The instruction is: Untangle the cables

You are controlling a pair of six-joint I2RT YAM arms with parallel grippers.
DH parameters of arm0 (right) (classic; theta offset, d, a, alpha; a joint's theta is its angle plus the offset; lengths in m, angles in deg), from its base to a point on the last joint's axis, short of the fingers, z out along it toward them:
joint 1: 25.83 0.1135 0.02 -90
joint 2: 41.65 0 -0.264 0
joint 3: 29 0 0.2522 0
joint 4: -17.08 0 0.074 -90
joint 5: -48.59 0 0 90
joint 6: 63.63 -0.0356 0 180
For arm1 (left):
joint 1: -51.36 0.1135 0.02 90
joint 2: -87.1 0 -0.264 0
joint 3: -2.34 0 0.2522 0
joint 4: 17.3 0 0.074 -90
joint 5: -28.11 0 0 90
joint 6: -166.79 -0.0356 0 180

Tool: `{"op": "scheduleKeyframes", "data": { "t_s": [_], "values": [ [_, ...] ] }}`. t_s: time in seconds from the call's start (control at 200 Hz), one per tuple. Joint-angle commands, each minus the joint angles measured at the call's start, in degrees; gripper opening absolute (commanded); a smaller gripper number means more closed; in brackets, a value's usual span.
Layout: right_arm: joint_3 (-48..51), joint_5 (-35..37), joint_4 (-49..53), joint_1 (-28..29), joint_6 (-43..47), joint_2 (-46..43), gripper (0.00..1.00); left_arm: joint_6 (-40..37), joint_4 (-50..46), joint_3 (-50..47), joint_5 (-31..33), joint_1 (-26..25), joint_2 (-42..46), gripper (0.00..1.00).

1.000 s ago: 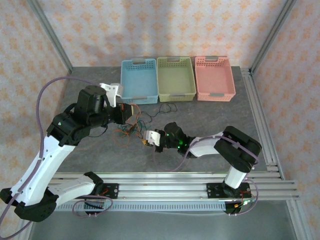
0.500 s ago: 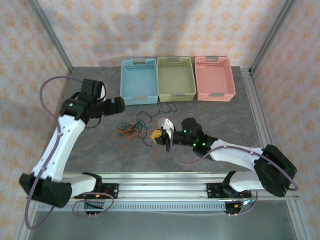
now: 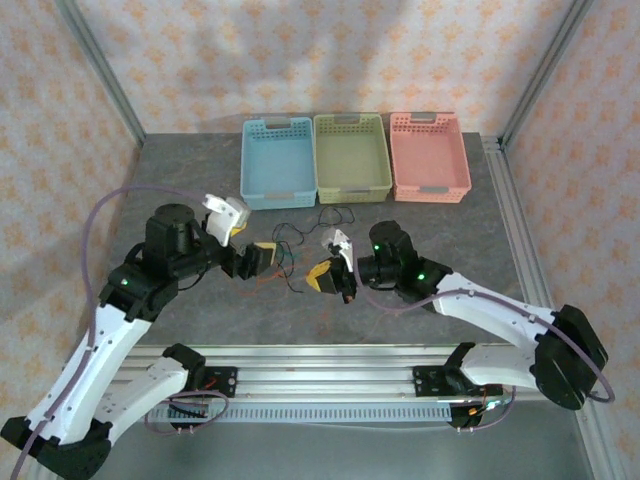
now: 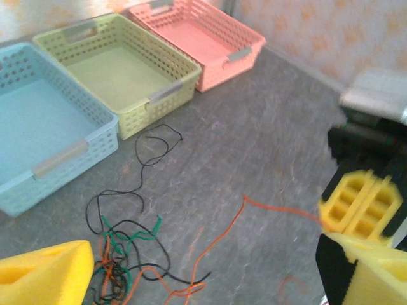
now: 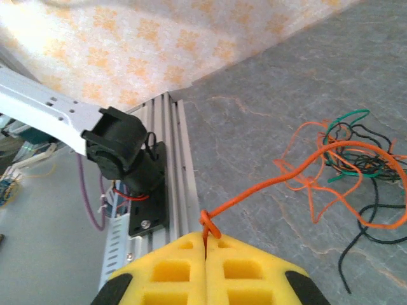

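A yellow-green perforated plastic basket [image 3: 352, 193] stands at the far side of the grey stone-patterned surface [image 3: 455, 230]. A light blue perforated plastic basket [image 3: 276, 198] is just left of it, and a pink perforated plastic basket [image 3: 432, 189] is just right.

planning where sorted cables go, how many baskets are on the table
3, in a row at the far edge: blue basket left, green basket middle, pink basket right. None looks hidden.

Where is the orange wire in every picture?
Top external: the orange cable is a faint line mid-table, just left of the right gripper.
Left wrist: lower middle, running right to that gripper.
Right wrist: centre, sloping down to the yellow fingertips.
Shared landmark: the right gripper, shut on the cable's end.
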Motion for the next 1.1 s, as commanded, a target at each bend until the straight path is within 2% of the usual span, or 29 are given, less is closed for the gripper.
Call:
{"op": "scheduleKeyframes", "data": {
  "t_s": [0.0,0.06,0.115,0.29,0.48,0.616,0.706,0.831,0.881,0.961,1.096],
  "values": [
    [-1.6,-4.0,1.0,-0.7,-1.7,-1.3,0.0,-18.3,6.2,-2.0,-7.6,-2.7,0.5,0.92],
    [-1.8,-4.1,1.0,-0.8,-1.7,-1.4,0.0,-25.6,6.5,-2.9,-11.7,-3.7,0.1,0.91],
    [-2.1,-4.6,1.5,-1.0,-1.6,-1.4,0.0,-28.0,6.9,-2.6,-12.1,-4.7,-1.1,0.9],
    [-2.3,-6.9,2.6,-1.1,-1.6,-1.8,0.0,-37.7,-0.1,0.6,-3.2,-15.0,-9.8,0.87],
    [-2.4,-9.0,3.4,-1.0,-1.5,-1.8,0.0,-37.6,4.0,-0.8,-5.9,-15.8,-12.6,0.85],
    [-2.4,-10.4,3.8,-1.0,-1.7,-1.9,0.0,-39.6,2.6,0.5,-8.0,-15.9,-15.8,0.76],
    [-2.4,-11.2,4.3,-1.1,-1.6,-1.9,0.0,-39.7,5.3,-1.3,-8.3,-15.9,-15.3,0.77],
    [-3.0,-12.5,5.4,-1.0,-1.3,-1.4,0.0,-40.0,4.1,-1.5,-8.8,-16.5,-15.8,0.75],
    [-3.0,-12.6,5.6,-1.0,-1.1,-1.7,0.0,-39.7,3.7,-1.8,-9.2,-16.8,-15.9,0.71],
    [-3.0,-12.6,6.0,-1.1,-1.0,-2.1,0.0,-40.0,2.2,-1.7,-9.9,-17.0,-16.5,0.55],
    [-3.1,-12.3,6.9,-1.1,-0.2,-2.7,0.0,-39.7,1.2,-1.9,-10.2,-17.3,-16.1,0.53]
  ]
}}
